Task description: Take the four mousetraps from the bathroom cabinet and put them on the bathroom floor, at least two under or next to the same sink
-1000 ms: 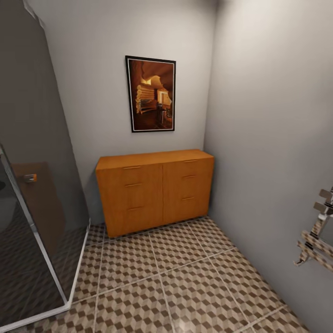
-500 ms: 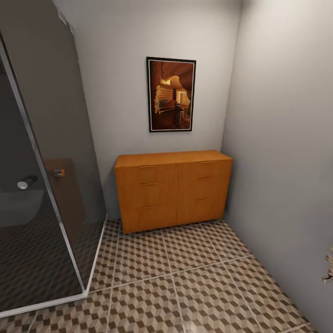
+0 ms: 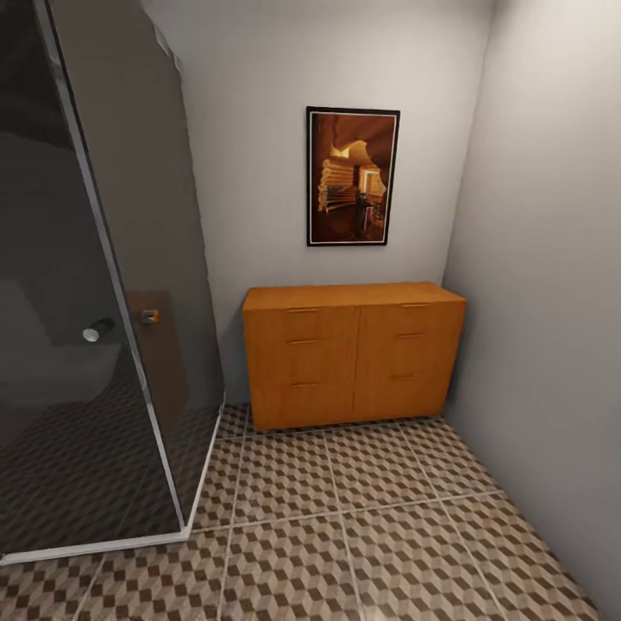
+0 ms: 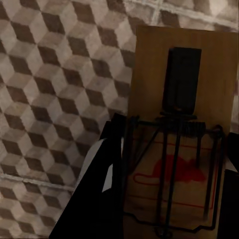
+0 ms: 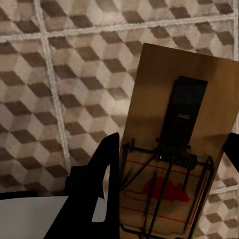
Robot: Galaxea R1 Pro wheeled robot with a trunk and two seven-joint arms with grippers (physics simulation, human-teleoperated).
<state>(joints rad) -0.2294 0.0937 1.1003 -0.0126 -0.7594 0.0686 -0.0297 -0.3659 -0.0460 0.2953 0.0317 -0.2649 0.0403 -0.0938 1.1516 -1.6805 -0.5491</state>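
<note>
The cabinet (image 3: 354, 354), an orange-brown chest with two columns of shut drawers, stands against the back wall in the head view. The cube-patterned bathroom floor (image 3: 345, 517) stretches from it toward me. In the left wrist view my left gripper (image 4: 173, 144) is shut on a tan mousetrap (image 4: 181, 64) with dark wire and a red mark, held over the tiles (image 4: 55, 84). In the right wrist view my right gripper (image 5: 169, 149) is shut on a second mousetrap (image 5: 186, 84), also above the floor (image 5: 74, 74).
A dark glass shower enclosure (image 3: 95, 328) with a white base rail fills the left side. A framed picture (image 3: 352, 177) hangs above the cabinet. A grey wall (image 3: 552, 302) closes the right side. Open tiles lie in front of the cabinet.
The head camera has turned left: the cabinet and picture sit further right in the picture, more of the shower glass shows, and the rack at the right edge has left the view.
</note>
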